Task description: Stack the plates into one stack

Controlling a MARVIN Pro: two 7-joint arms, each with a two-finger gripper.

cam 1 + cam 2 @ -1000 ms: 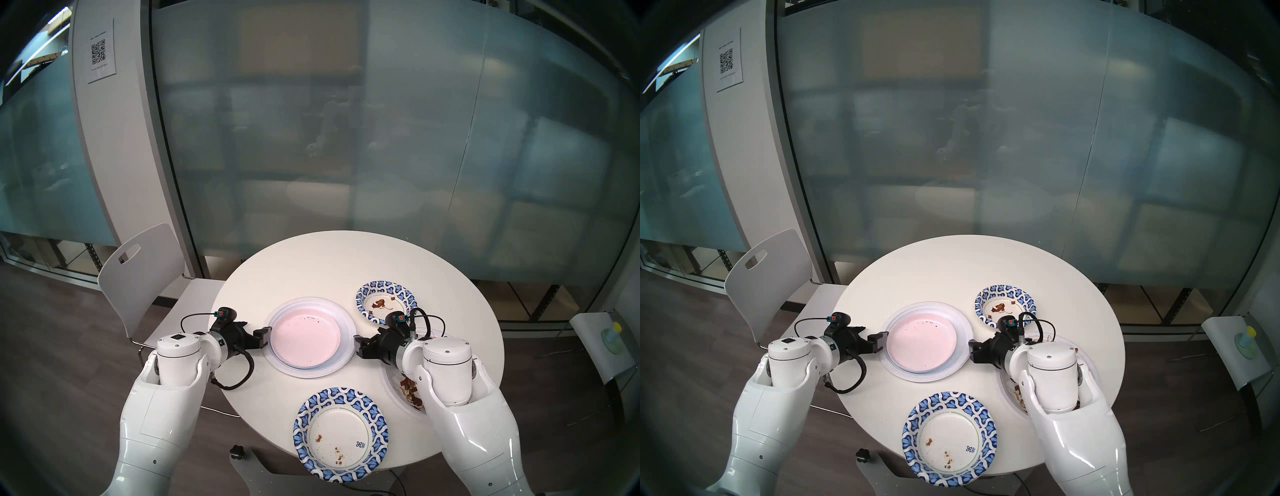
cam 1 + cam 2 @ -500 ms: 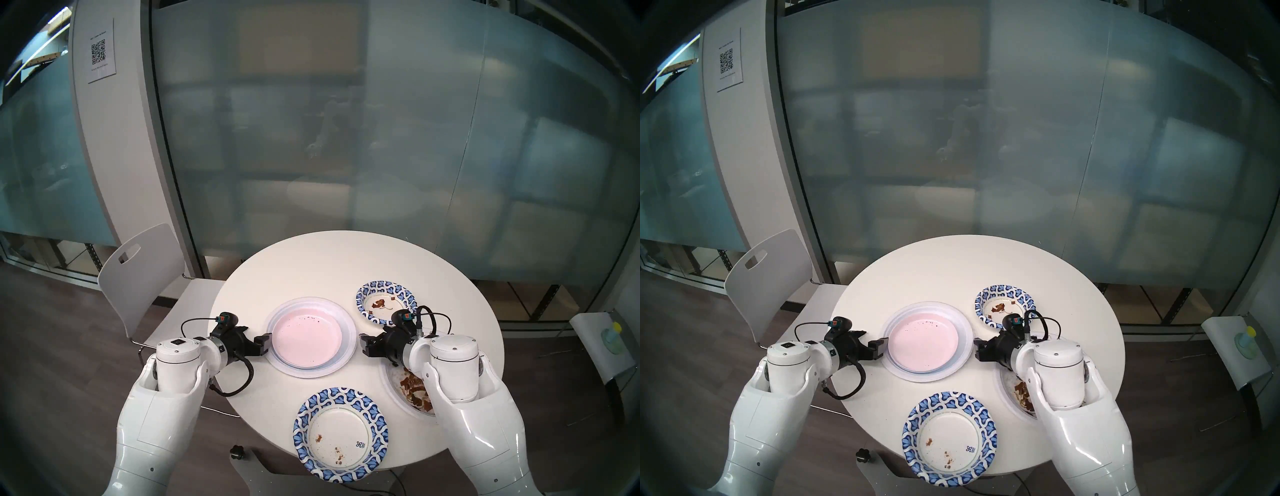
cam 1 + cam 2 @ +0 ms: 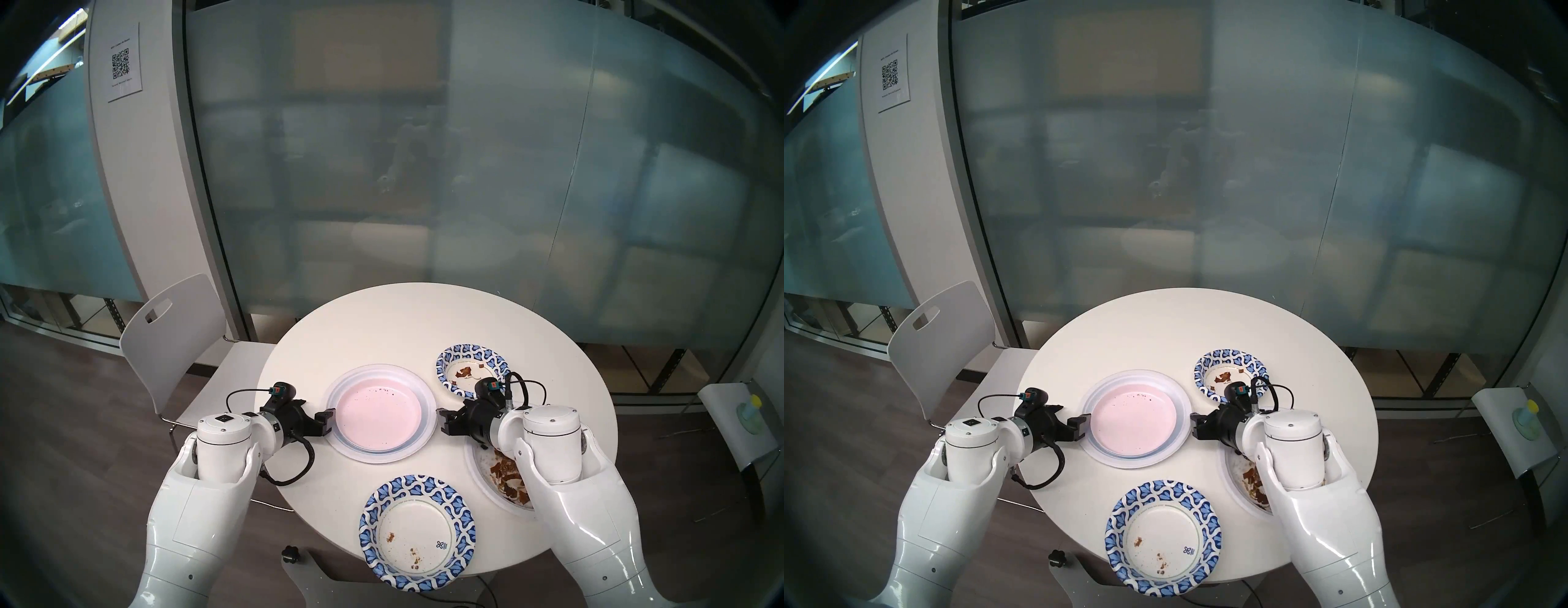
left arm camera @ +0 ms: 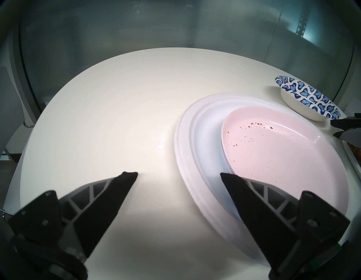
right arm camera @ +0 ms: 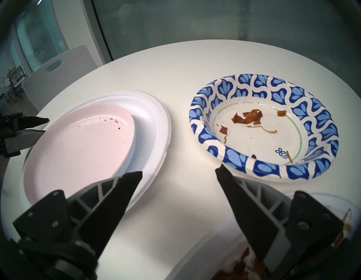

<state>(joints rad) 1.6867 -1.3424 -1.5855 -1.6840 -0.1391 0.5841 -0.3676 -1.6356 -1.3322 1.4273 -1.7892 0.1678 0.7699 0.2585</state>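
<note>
While the stack (image 3: pixel 380 412), pink plate (image 3: pixel 377 412) uppermost, lies between the left tool (image 3: pixel 324 422) and right tool (image 3: pixel 443 422), both spread apart and empty, gathering looks half done. Just beyond the right tool sits the patterned bowl (image 5: pixel 263 127); it probably calls for a rim pinch next.

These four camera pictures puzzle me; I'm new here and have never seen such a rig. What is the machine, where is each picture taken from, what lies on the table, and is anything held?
It is a two-armed white robot. Two pictures come from its head, looking down; the other two from cameras on its wrists. On the round white table a pale pink plate sits on a large white plate, with a pale blue rim between. Nearby lie a small blue-patterned paper bowl, a blue-patterned paper plate and a soiled white plate. The left gripper and right gripper are open, flanking the pile, holding nothing.
</note>
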